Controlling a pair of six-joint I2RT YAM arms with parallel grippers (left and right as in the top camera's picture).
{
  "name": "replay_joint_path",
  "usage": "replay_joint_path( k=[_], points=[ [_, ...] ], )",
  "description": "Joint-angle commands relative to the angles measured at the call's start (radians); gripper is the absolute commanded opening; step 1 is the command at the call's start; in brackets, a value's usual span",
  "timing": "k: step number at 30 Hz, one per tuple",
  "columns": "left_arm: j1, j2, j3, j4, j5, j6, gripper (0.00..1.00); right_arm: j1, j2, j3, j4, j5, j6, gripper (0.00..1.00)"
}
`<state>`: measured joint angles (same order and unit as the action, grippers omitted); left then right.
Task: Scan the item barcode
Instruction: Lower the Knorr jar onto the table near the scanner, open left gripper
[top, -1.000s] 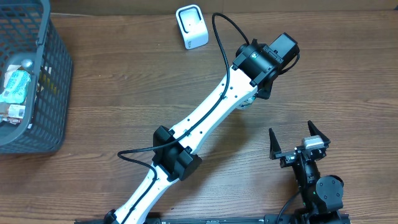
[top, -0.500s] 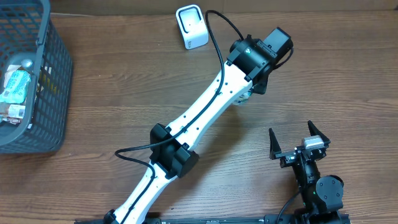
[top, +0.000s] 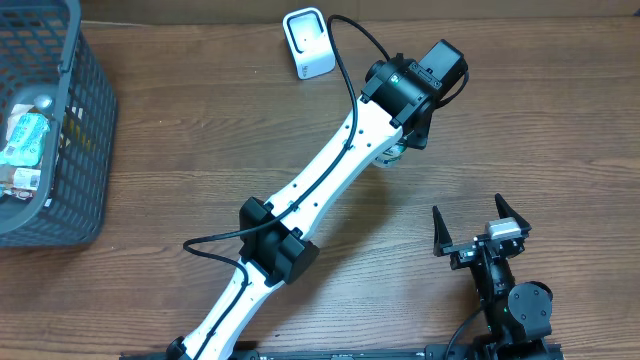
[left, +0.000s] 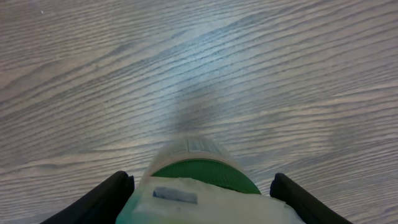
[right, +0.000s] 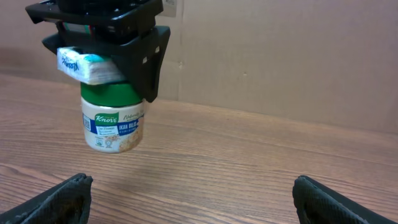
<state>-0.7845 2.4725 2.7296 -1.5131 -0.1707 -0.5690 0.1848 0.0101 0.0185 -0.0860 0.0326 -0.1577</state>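
One green-lidded white plastic jar: your left hand clamps its lid above the wooden surface. Your right hand, lower right, gapes wide, empty.

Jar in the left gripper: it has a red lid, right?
No, the lid is green, not red. The rest is right: the left gripper does hold the jar. The right wrist view shows it.

Table was viewed straight down from overhead. Left wrist view was pointed down, close above the jar. Right wrist view was aimed level, low across the table; jar was shared by both.
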Motion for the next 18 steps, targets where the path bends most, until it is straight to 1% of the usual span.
replay_joint_path(
  k=[1, 6, 9, 18],
  points=[
    [0.005, 0.003, -0.087, 0.011, 0.011, 0.020, 0.43, 0.005, -0.007, -0.011, 0.005, 0.002, -0.001, 1.00],
    [0.006, 0.003, -0.243, 0.095, 0.015, 0.020, 0.43, 0.005, -0.007, -0.011, 0.005, 0.002, -0.001, 1.00],
    [0.006, 0.003, -0.299, 0.139, 0.038, 0.035, 0.43, 0.005, -0.007, -0.011, 0.005, 0.002, -0.001, 1.00],
    [0.002, 0.003, -0.316, 0.184, 0.041, 0.039, 0.44, 0.005, -0.007, -0.011, 0.005, 0.002, -0.001, 1.00]
  ],
)
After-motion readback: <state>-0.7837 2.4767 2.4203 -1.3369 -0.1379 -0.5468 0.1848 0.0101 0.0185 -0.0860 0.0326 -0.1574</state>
